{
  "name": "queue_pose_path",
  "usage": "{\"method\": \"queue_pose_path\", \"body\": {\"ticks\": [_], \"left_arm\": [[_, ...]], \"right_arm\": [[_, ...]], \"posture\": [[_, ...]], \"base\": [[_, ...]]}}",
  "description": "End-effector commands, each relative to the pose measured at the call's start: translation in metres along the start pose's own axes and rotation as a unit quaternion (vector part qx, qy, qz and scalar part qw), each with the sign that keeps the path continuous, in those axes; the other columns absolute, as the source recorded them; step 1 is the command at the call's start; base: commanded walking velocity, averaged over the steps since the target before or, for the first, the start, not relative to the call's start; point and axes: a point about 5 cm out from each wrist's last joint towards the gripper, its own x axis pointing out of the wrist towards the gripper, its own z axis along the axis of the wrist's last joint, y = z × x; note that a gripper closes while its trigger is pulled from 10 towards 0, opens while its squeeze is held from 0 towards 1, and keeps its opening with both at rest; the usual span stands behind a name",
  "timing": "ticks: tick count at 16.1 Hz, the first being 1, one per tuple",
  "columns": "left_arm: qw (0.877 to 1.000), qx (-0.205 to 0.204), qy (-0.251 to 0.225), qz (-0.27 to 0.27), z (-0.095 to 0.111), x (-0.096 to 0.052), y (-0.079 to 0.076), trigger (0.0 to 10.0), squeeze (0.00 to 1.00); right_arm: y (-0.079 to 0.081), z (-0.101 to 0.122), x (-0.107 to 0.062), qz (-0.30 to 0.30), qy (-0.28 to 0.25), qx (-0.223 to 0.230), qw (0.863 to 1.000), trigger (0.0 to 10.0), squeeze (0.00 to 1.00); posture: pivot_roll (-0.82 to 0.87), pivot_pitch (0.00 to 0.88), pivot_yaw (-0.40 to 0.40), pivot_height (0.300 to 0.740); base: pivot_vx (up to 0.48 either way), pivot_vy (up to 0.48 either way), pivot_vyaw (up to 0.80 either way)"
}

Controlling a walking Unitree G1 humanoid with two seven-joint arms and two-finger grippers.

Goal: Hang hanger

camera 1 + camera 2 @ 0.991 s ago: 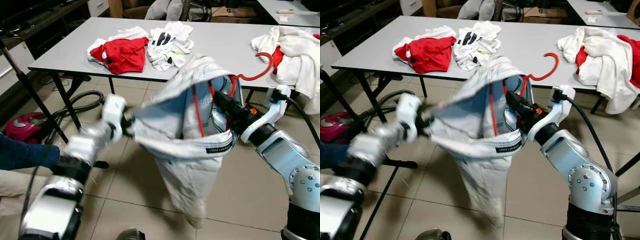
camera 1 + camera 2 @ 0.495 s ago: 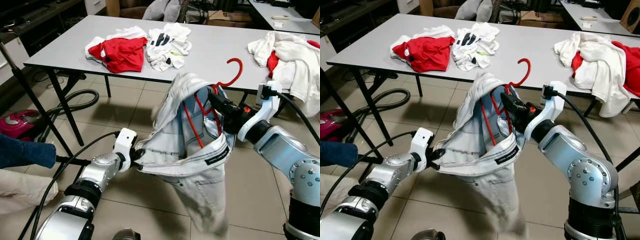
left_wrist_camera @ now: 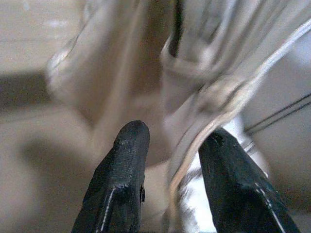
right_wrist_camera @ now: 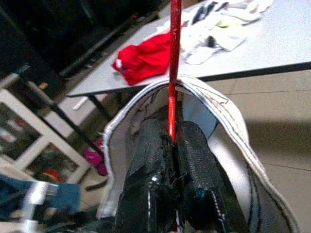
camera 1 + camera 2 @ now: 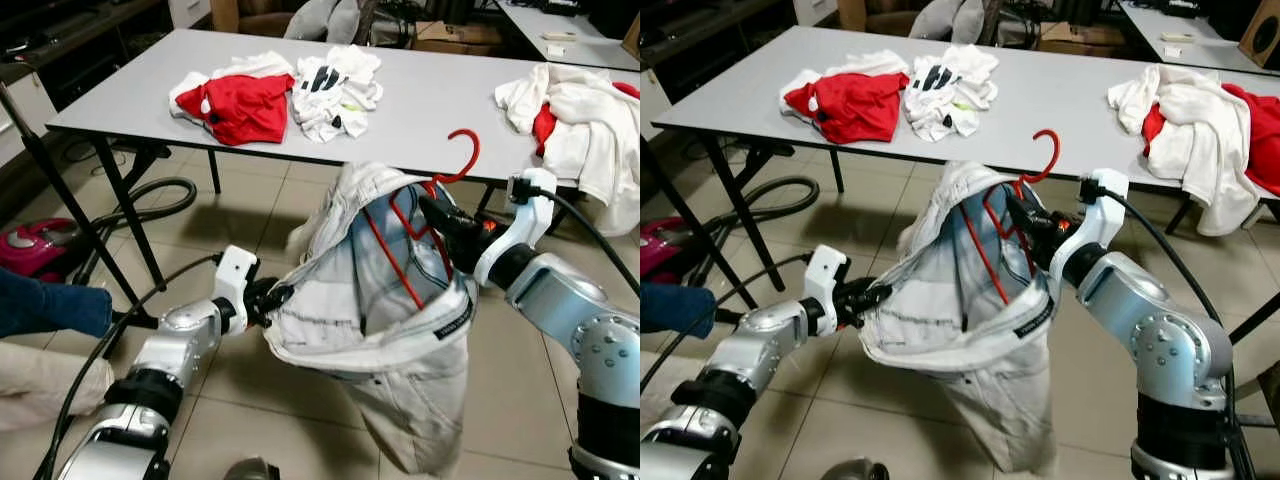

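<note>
Right gripper (image 4: 171,141) fingers pinched tight on red hanger (image 5: 455,168) inside pale jeans (image 5: 390,340). Left gripper (image 5: 268,299) open around waistband edge. Head view shows hook above table (image 5: 150,95) edge.

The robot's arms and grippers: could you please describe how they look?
Both arms are silver metal with rounded joints and black bands. Each wrist carries a white block, and a black cable runs back from it along the arm. The left gripper and the right gripper each have two long black fingers, rounded at the tips.
</note>
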Motion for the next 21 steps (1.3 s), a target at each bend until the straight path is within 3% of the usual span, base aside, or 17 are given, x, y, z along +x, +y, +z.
{"method": "queue_pose_path", "body": {"ticks": [1, 3, 4, 5, 7, 9, 10, 12, 14, 16, 17, 19, 21], "left_arm": [[0.995, -0.036, -0.072, -0.059, 0.026, -0.001, -0.010, 10.0, 1.00], [0.987, -0.059, -0.130, -0.077, 0.046, -0.003, -0.014, 10.0, 1.00], [0.982, -0.067, -0.159, -0.075, 0.056, -0.004, -0.014, 10.0, 0.66], [0.981, -0.070, -0.169, -0.068, 0.061, -0.005, -0.013, 10.0, 0.00], [0.985, -0.063, -0.155, -0.032, 0.066, -0.010, -0.013, 10.0, 0.00], [0.987, -0.017, -0.130, 0.093, 0.064, -0.021, -0.003, 10.0, 0.00], [0.981, 0.006, -0.148, 0.122, 0.067, -0.027, -0.002, 10.0, 0.00], [0.964, -0.026, -0.193, 0.182, 0.070, -0.040, -0.001, 10.0, 0.00], [0.966, -0.029, -0.169, 0.195, 0.059, -0.043, -0.003, 10.0, 0.00], [0.970, 0.030, -0.120, 0.208, 0.042, -0.039, -0.004, 10.0, 0.00], [0.970, 0.037, -0.113, 0.210, 0.040, -0.038, -0.004, 10.0, 0.00], [0.968, -0.004, -0.110, 0.225, 0.032, -0.038, -0.002, 10.0, 0.00], [0.969, 0.012, -0.097, 0.228, 0.030, -0.036, -0.002, 10.0, 0.00]], "right_arm": [[-0.002, 0.013, 0.004, -0.008, -0.026, -0.030, 0.999, 10.0, 0.00], [-0.006, 0.007, 0.009, -0.014, -0.016, -0.040, 0.999, 10.0, 0.00], [-0.008, 0.003, 0.012, -0.016, -0.011, -0.043, 0.999, 10.0, 0.00], [-0.010, -0.002, 0.014, -0.021, -0.003, -0.050, 0.999, 10.0, 0.00], [-0.017, -0.011, 0.018, -0.039, -0.006, -0.050, 0.998, 10.0, 0.00], [-0.028, -0.031, 0.013, -0.065, 0.008, -0.069, 0.995, 10.0, 0.00], [-0.032, -0.044, 0.007, -0.064, 0.018, -0.068, 0.995, 10.0, 0.00], [-0.046, -0.067, -0.009, -0.103, 0.026, -0.073, 0.992, 10.0, 0.00], [-0.053, -0.079, -0.018, -0.120, 0.022, -0.069, 0.990, 10.0, 0.00], [-0.058, -0.091, -0.024, -0.121, 0.025, -0.075, 0.990, 10.0, 0.00], [-0.059, -0.092, -0.025, -0.121, 0.021, -0.074, 0.990, 10.0, 0.00], [-0.063, -0.095, -0.024, -0.132, 0.025, -0.080, 0.988, 10.0, 0.00], [-0.062, -0.093, -0.020, -0.121, 0.027, -0.107, 0.986, 10.0, 0.00]], "posture": [[-0.07, 0.000, -0.023, 0.740], [-0.07, 0.000, -0.021, 0.740], [-0.07, 0.000, -0.021, 0.740], [-0.06, 0.000, -0.017, 0.740], [-0.06, 0.000, -0.010, 0.740], [-0.04, 0.000, -0.017, 0.740], [-0.03, 0.000, -0.019, 0.740], [-0.02, 0.000, -0.011, 0.740], [-0.03, 0.000, -0.002, 0.740], [-0.02, 0.000, -0.006, 0.740], [-0.02, 0.000, -0.006, 0.740], [-0.03, 0.000, -0.005, 0.740], [-0.03, 0.000, -0.010, 0.740]], "base": [[0.000, 0.000, 0.00], [0.000, 0.000, 0.00], [0.000, 0.000, 0.00], [0.000, 0.000, 0.00], [0.000, 0.000, 0.00], [0.000, 0.000, 0.00], [0.000, 0.000, 0.00], [0.000, 0.000, 0.00], [0.000, 0.000, 0.00], [0.000, 0.000, 0.00], [0.000, 0.000, 0.00], [0.000, 0.000, 0.39], [0.000, 0.000, 0.79]]}}
